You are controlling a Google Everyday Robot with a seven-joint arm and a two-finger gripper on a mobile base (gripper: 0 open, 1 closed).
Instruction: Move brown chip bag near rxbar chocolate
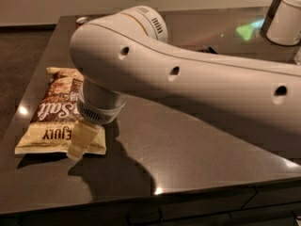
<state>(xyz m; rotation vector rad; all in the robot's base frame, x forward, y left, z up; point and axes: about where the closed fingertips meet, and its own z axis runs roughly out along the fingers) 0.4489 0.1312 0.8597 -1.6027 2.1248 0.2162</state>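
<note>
1. Cream-coloured gripper [80,142] hangs below the wrist of the big white arm [188,79], over the near right corner of the brown chip bag [49,112].
2. The gripper stands fully open and has hold of nothing; whether it touches the bag cannot be told.
3. The bag lies flat near the left edge of the dark worktop [188,154], its length running front to back.
4. Behind the arm, the top of a soda can [83,20] shows at the far left corner, and a white container [286,17] stands at the far right.
</note>
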